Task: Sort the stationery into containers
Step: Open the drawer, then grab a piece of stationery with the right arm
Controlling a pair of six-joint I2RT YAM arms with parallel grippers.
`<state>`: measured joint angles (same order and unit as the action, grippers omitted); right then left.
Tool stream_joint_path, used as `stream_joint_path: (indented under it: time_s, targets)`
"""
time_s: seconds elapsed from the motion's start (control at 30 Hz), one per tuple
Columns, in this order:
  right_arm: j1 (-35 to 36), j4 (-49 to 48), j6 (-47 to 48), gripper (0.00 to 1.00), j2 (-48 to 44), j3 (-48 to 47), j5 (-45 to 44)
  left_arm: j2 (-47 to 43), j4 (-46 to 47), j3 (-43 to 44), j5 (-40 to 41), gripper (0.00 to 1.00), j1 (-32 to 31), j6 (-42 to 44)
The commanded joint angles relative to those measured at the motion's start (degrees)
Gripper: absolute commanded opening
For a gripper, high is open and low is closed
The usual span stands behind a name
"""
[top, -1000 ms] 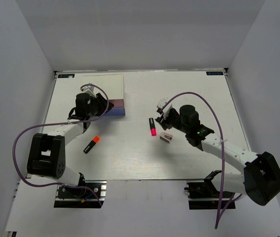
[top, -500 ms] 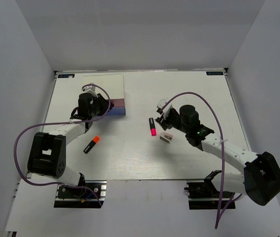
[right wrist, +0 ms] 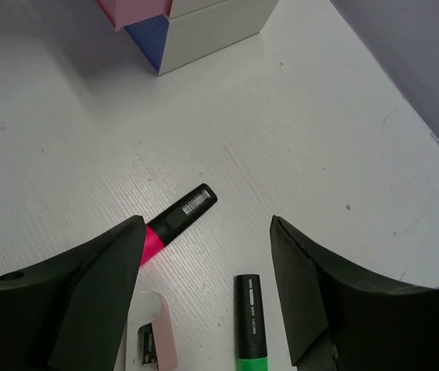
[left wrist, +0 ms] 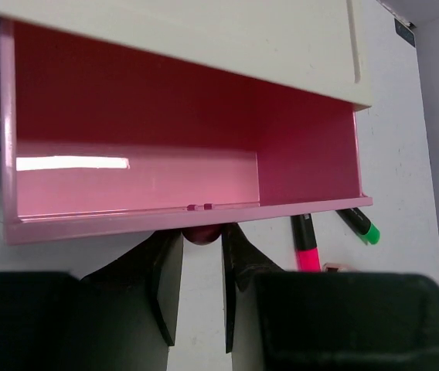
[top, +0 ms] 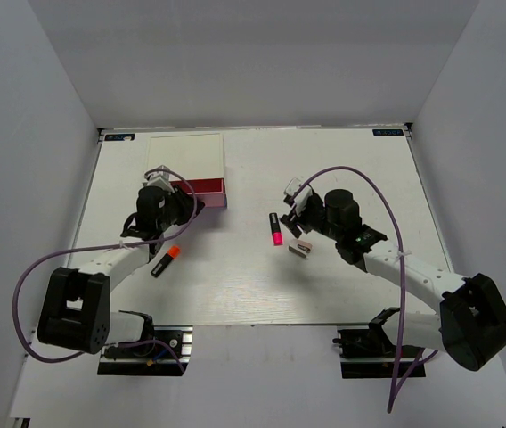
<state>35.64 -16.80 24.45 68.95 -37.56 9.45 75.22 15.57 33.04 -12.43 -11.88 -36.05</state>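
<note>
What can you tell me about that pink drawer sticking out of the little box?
The pink drawer is a shallow open tray of glossy pink plastic, standing partway out from under the white top of the box. What shows of its inside looks empty, with a bright reflection on the floor. A small round knob sits at the middle of its front wall. The left end effector is closed on that knob, one finger on each side.

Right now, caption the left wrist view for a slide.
Left gripper pinches knob of open, empty pink drawer; pink highlighter, green highlighter beyond.
</note>
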Motion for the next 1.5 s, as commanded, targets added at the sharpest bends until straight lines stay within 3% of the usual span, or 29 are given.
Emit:
stream_joint_path:
  time_s: [0.0, 0.17, 0.27, 0.37, 0.4, 0.53, 0.63, 0.77, 1.2, 1.33, 1.43, 1.47]
  targets:
    - [-0.6, -0.4, -0.6, 0.72, 0.9, 0.1, 0.9, -3.0, -3.3, -1.8, -0.2, 0.17, -0.5, -0.2]
    - [-1.5, 1.8, -0.3, 0.63, 2.5, -0.2, 4.4, -4.0, -3.8, -2.4, 0.3, 0.13, -0.5, -0.2]
    - [-2.3, 4.5, 0.9, 0.63, 3.6, -0.4, 7.2, -5.4, -4.3, -3.4, 0.3, 0.13, -0.5, -0.2]
    - [-2.8, 7.1, 2.7, 0.7, 4.9, -0.5, 10.1, -6.1, -4.9, -4.7, 0.3, 0.17, -0.5, -0.2]
    - [-2.9, 7.8, 3.6, 0.72, 5.2, -0.6, 11.0, -6.8, -4.9, -4.7, 0.3, 0.34, -0.5, -0.2]
    - [-3.5, 13.3, 5.8, 0.8, 6.9, -2.0, 12.3, -8.6, -6.1, -4.7, 0.3, 0.72, -0.5, -0.2]
    - [-3.7, 15.5, 7.0, 0.8, 8.6, -3.5, 12.9, -9.2, -8.0, -4.7, 0.3, 0.84, -0.5, 1.0]
    - [-4.0, 16.7, 8.5, 0.8, 9.9, -3.4, 12.9, -11.8, -10.9, -4.2, 0.3, 0.9, -0.5, 2.2]
    - [-4.0, 18.8, 9.7, 0.74, 17.0, -4.5, 6.1, -29.1, -27.7, -8.9, 6.5, 0.93, -0.5, 2.5]
    - [-3.9, 19.2, 10.3, 0.63, 17.1, -4.3, 6.1, -31.8, -30.9, -9.5, 8.8, 0.93, -0.5, 0.4]
    - [-4.0, 21.3, 11.2, 0.44, 16.8, -4.5, 7.2, -32.3, -33.0, -9.5, 10.5, 0.93, -0.5, -0.2]
    - [-4.0, 21.9, 12.1, 0.33, 15.9, -4.9, 7.6, -32.3, -33.7, -9.5, 11.0, 0.93, -0.5, -0.2]
